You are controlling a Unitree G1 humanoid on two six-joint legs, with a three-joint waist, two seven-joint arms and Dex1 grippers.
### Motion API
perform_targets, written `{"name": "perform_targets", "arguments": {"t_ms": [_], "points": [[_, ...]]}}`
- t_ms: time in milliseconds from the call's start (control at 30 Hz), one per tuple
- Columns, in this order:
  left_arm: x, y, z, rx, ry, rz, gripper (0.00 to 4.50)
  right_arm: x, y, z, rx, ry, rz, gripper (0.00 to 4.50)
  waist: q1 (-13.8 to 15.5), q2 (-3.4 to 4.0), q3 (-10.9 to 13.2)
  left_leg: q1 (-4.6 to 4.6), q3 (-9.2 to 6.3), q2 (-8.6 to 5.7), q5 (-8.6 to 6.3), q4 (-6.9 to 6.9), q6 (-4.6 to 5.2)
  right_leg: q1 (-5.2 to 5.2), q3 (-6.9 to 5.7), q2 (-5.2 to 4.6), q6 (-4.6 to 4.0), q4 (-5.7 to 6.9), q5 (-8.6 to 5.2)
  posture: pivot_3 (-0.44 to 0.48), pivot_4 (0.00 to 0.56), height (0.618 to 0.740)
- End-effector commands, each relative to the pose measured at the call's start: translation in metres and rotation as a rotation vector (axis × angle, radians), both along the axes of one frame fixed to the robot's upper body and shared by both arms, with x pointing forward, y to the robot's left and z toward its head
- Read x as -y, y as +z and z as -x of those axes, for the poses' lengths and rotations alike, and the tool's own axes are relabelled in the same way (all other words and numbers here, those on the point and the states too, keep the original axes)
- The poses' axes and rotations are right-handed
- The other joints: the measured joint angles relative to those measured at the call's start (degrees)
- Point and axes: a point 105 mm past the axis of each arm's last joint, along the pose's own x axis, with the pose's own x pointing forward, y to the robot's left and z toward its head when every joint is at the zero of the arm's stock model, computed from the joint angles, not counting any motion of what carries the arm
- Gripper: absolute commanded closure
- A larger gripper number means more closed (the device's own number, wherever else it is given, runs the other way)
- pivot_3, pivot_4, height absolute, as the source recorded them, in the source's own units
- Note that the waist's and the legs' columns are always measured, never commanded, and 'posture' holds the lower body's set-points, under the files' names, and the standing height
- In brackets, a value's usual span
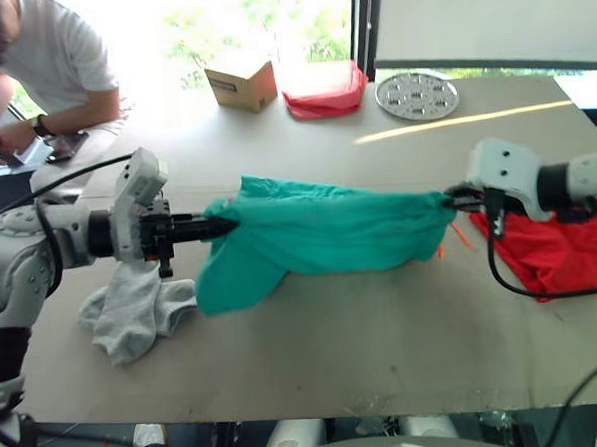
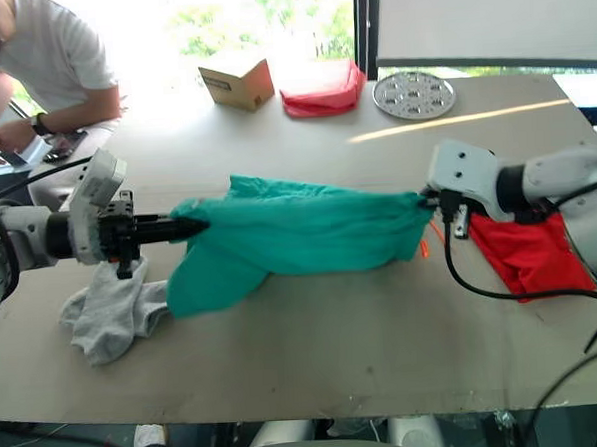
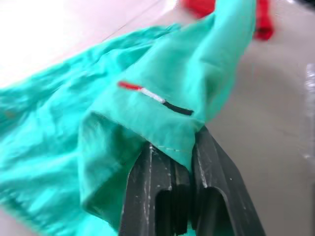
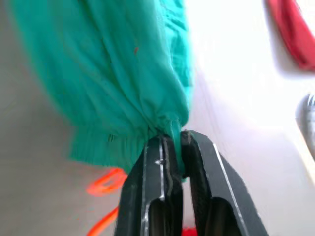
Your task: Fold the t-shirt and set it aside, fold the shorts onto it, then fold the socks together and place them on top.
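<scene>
The teal-green shorts (image 1: 324, 232) hang stretched above the table between both grippers. At their left end my left gripper (image 1: 225, 225) is shut on the fabric, and the left wrist view shows the cloth (image 3: 147, 118) pinched between the black fingers (image 3: 152, 196). On the right, my right gripper (image 1: 452, 201) is shut on the shorts' other end, with the orange drawstring (image 4: 106, 183) dangling below. The red t-shirt (image 1: 555, 250) lies on the table under my right arm. A pair of grey socks (image 1: 133, 307) lies below my left arm.
A cardboard box (image 1: 241, 84), a pinkish-red folded cloth (image 1: 324, 90) and a round metal plate (image 1: 417, 95) stand along the table's far side. A person (image 1: 40, 67) leans at the far left corner. The table's front edge (image 1: 318, 408) runs below the shorts.
</scene>
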Motion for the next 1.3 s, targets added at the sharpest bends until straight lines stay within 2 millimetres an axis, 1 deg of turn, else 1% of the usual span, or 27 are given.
{"name": "perform_targets", "arguments": {"t_ms": [33,67,100,133,167,200,233,300,367,467,500,567,633,667,700,733,767,800,833,867,933,967,1033,1133,1200,1233,1300], "points": [[-0.042,0.103,-0.045,0.452,0.400,-0.009,4.44,-0.012,0.106,-0.045,0.551,-0.125,-0.045,4.50,-0.45,-0.61,-0.03,-0.48,-0.10,0.07,0.21,0.02,-0.31,-0.51,0.09,-0.11,-0.14,-0.09,0.42,0.000,0.150,0.740],[-0.044,0.130,-0.043,0.541,0.419,0.048,4.44,-0.019,0.130,-0.045,0.638,-0.103,-0.067,4.50,-0.78,-0.70,-0.09,-1.18,-0.28,0.15,0.34,0.57,-0.49,-1.17,-0.01,-0.03,-0.20,0.27,0.51,0.000,0.150,0.740],[-0.045,0.150,-0.038,0.613,0.408,0.086,4.44,-0.021,0.151,-0.042,0.726,-0.092,-0.094,4.50,-1.22,-0.75,-0.14,-1.61,-0.40,0.15,0.33,0.74,-0.51,-1.69,-0.24,-0.08,-0.28,0.52,0.57,0.000,0.150,0.740],[-0.043,0.165,-0.030,0.667,0.377,0.116,4.44,-0.022,0.164,-0.039,0.772,-0.072,-0.106,4.50,-1.57,-0.75,-0.14,-1.83,-0.51,0.12,0.28,0.81,-0.49,-2.03,-0.55,-0.33,-0.32,0.90,0.60,0.000,0.150,0.740],[-0.041,0.171,-0.022,0.686,0.339,0.139,4.44,-0.022,0.171,-0.036,0.798,-0.049,-0.114,4.50,-1.76,-0.75,-0.16,-1.83,-0.64,0.06,0.12,0.77,-0.46,-2.29,-0.99,-0.46,-0.33,1.25,0.60,0.000,0.150,0.740],[-0.038,0.171,-0.014,0.688,0.294,0.159,4.44,-0.019,0.174,-0.033,0.805,-0.038,-0.139,4.50,-2.09,-0.79,-0.30,-1.83,-0.69,0.01,0.02,0.74,-0.50,-2.37,-1.37,-0.62,-0.34,1.39,0.61,0.000,0.150,0.740],[-0.034,0.166,-0.005,0.674,0.249,0.167,4.44,-0.015,0.171,-0.031,0.796,-0.028,-0.133,4.50,-2.36,-0.76,-0.42,-1.77,-0.75,-0.08,0.01,0.76,-0.52,-2.35,-1.78,-0.90,-0.34,1.52,0.61,0.000,0.150,0.740],[-0.030,0.147,0.009,0.629,0.183,0.146,4.44,-0.011,0.159,-0.025,0.759,0.007,-0.129,4.50,-3.30,-0.56,-0.95,-1.71,-0.88,-0.34,-0.02,0.92,-0.50,-2.27,-1.96,-1.27,-0.34,1.62,0.61,0.000,0.150,0.740],[-0.026,0.116,0.024,0.558,0.143,0.119,4.44,-0.010,0.135,-0.016,0.676,0.050,-0.141,4.50,-3.82,-0.32,-1.03,-1.60,-1.34,-0.55,-0.46,0.88,0.19,-2.25,-1.88,-1.31,-0.35,1.53,0.60,0.000,0.150,0.740],[-0.012,0.051,0.053,0.432,0.073,-0.025,4.44,-0.011,0.079,0.009,0.455,0.120,-0.160,4.50,-4.49,-0.15,-0.95,-1.72,-1.53,-0.77,-0.79,1.08,0.64,-2.24,-1.64,-1.24,-0.35,1.20,0.60,0.000,0.150,0.740],[-0.007,0.027,0.063,0.381,0.063,-0.047,4.44,-0.008,0.054,0.018,0.365,0.119,-0.154,4.50,-4.40,-0.09,-0.92,-1.67,-1.44,-0.77,-0.79,1.25,0.64,-2.13,-1.60,-1.25,-0.35,1.18,0.60,0.000,0.150,0.740],[-0.006,-0.034,0.084,0.269,0.075,-0.133,4.44,0.005,-0.012,0.044,0.151,0.084,-0.119,4.50,-3.13,0.08,-0.89,-1.67,-1.39,-0.78,-0.75,1.19,0.59,-1.83,-1.46,-1.13,-0.35,0.55,0.60,0.000,0.150,0.740],[-0.004,-0.066,0.101,0.198,0.082,-0.155,4.44,0.011,-0.050,0.068,0.013,0.069,-0.084,4.50,-1.61,0.32,-0.62,-1.11,-1.08,-0.75,-0.71,1.20,0.51,-1.42,-1.12,-1.07,-0.32,0.38,0.57,0.000,0.150,0.740],[0.001,-0.085,0.113,0.147,0.061,-0.164,4.44,0.018,-0.075,0.081,-0.062,0.053,-0.047,4.50,-0.90,0.50,-0.41,-0.86,-0.87,-0.67,-0.72,1.05,0.52,-1.08,-0.95,-0.99,-0.12,0.08,0.43,0.000,0.150,0.740],[0.005,-0.101,0.125,0.099,0.042,-0.166,4.44,0.022,-0.093,0.095,-0.127,0.058,-0.027,4.50,-0.18,0.65,-0.26,-0.67,-0.74,-0.59,-0.85,0.97,0.75,-0.96,-0.83,-0.95,-0.20,0.12,0.46,0.000,0.150,0.740],[0.008,-0.115,0.136,0.056,0.027,-0.167,4.44,0.026,-0.108,0.105,-0.179,0.041,-0.035,4.50,0.56,0.69,-0.31,-0.55,-0.60,-0.51,-0.85,0.98,0.71,-0.91,-0.77,-0.91,-0.41,0.21,0.46,0.000,0.150,0.740],[0.009,-0.125,0.145,0.022,0.013,-0.176,4.44,0.031,-0.119,0.112,-0.208,0.025,-0.026,4.50,0.90,0.70,-0.29,-0.34,-0.32,-0.32,-0.95,0.90,0.53,-0.71,-0.73,-0.93,-0.31,0.20,0.40,0.000,0.150,0.740],[0.009,-0.129,0.151,0.002,0.005,-0.180,4.44,0.034,-0.125,0.117,-0.225,0.020,-0.020,4.50,1.21,0.68,-0.21,0.22,0.01,-0.09,-0.97,0.90,0.50,-0.14,-0.75,-0.92,-0.29,0.19,0.35,0.000,0.150,0.740],[0.007,-0.133,0.154,-0.017,0.007,-0.184,4.44,0.037,-0.129,0.120,-0.241,0.010,-0.022,4.50,1.26,0.64,-0.21,0.40,0.41,0.15,-1.00,0.90,0.49,0.41,-0.73,-0.92,-0.26,0.15,0.32,0.000,0.150,0.740],[0.004,-0.136,0.159,-0.054,0.011,-0.169,4.44,0.038,-0.132,0.124,-0.261,0.006,-0.030,4.50,1.25,0.61,-0.23,0.40,0.62,0.30,-1.01,0.90,0.49,0.45,-0.72,-0.92,-0.26,0.10,0.31,0.000,0.150,0.740],[0.002,-0.137,0.167,-0.098,-0.010,-0.140,3.70,0.039,-0.132,0.128,-0.287,0.001,-0.069,3.68,1.20,0.52,-0.27,0.48,1.03,0.60,-0.99,0.92,0.49,0.30,-0.79,-0.88,-0.26,-0.06,0.32,0.000,0.150,0.740],[0.000,-0.135,0.168,-0.111,-0.002,-0.124,3.47,0.040,-0.132,0.132,-0.309,0.013,-0.068,3.43,1.15,0.29,-0.41,0.50,1.13,0.65,-0.99,0.95,0.49,0.22,-0.78,-0.87,-0.26,-0.05,0.34,0.000,0.150,0.740],[-0.006,-0.130,0.168,-0.115,0.020,-0.098,2.57,0.043,-0.133,0.141,-0.351,0.030,-0.069,2.51,1.41,0.25,-0.45,0.42,1.22,0.78,-0.86,0.97,0.71,0.06,-0.82,-0.79,-0.29,-0.06,0.63,0.000,0.150,0.740],[-0.014,-0.115,0.188,-0.258,-0.022,0.041,1.16,0.043,-0.120,0.160,-0.517,0.052,-0.226,1.00,1.83,0.27,-0.45,0.24,1.25,1.04,-0.91,0.91,0.42,-0.06,-0.85,-0.57,-0.28,-0.21,0.64,0.000,0.150,0.740],[-0.020,-0.107,0.195,-0.318,-0.041,0.078,1.16,0.045,-0.112,0.167,-0.565,0.094,-0.255,1.00,1.78,0.36,-0.41,0.25,1.25,1.20,-1.08,0.91,0.32,-0.08,-0.82,-0.42,-0.31,-0.28,0.62,0.000,0.150,0.740],[-0.022,-0.101,0.196,-0.337,-0.045,0.100,1.16,0.047,-0.110,0.167,-0.559,0.100,-0.259,1.00,1.80,0.43,-0.37,0.29,1.27,1.25,-1.27,0.84,0.56,-0.06,-0.80,-0.37,-0.31,-0.35,0.62,0.000,0.150,0.740],[-0.019,-0.090,0.201,-0.395,-0.104,0.140,1.16,0.053,-0.107,0.166,-0.530,0.128,-0.222,1.00,1.86,0.46,-0.31,0.29,1.29,1.27,-1.37,0.83,0.66,-0.05,-0.84,-0.38,-0.32,-0.36,0.60,0.000,0.150,0.740]]}}
